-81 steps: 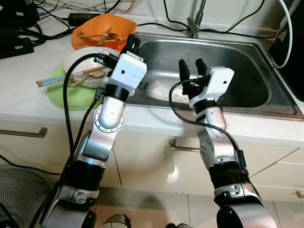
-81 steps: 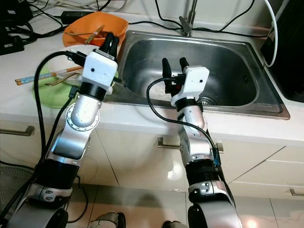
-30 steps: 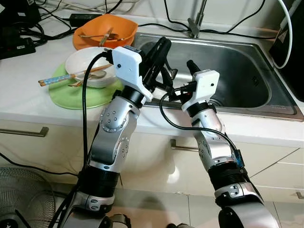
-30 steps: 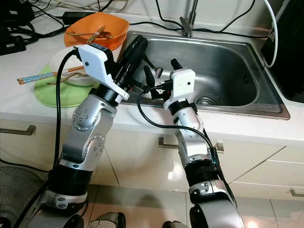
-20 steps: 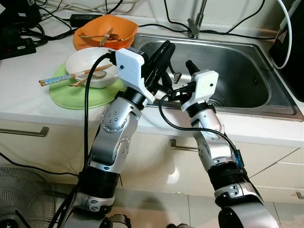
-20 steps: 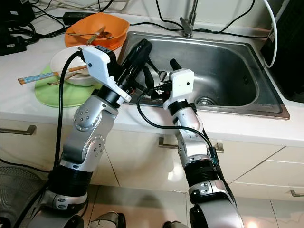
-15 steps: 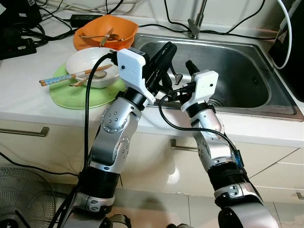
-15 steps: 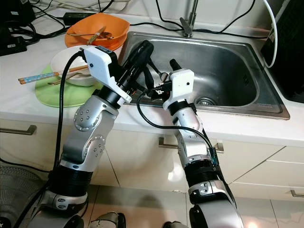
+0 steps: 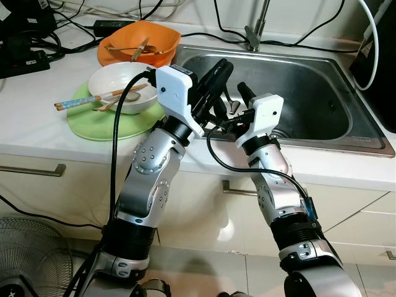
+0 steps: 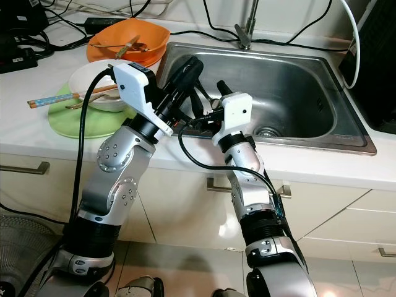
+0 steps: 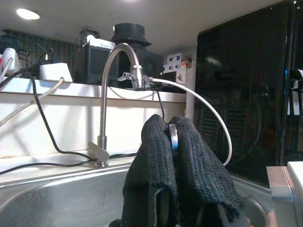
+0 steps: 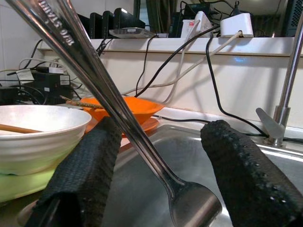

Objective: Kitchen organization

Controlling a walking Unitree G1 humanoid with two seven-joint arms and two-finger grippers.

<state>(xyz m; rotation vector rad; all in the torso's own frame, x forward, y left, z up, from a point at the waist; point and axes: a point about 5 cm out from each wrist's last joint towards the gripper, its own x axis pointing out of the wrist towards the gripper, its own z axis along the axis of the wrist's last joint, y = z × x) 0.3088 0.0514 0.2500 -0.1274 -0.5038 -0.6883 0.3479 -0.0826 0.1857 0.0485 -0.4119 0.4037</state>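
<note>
From the left eye view, the left gripper is reaching over the near left corner of the steel sink, its fingers clamped on the handle of a metal spoon whose bowl is hanging down above the basin, while the right gripper is waiting just beside it with the spoon's bowl close to its fingers. On the counter to the left, a white bowl with chopsticks is sitting on a green plate, and an orange bowl is sitting behind them. The right eye view is giving the same arrangement, with the faucet standing at the back rim of the sink. In the left wrist view, the two black fingers are pressing together on a thin strip of metal, with the faucet rising beyond. In the right wrist view, the spoon's handle is slanting down between the right gripper's fingers, which are standing spread apart and not touching it. The step in hand looks like a pass of the spoon from one gripper to the other, or its lowering into the sink; which one I cannot tell. A handover would call for the right fingers to pinch the handle before the left ones let go.
</note>
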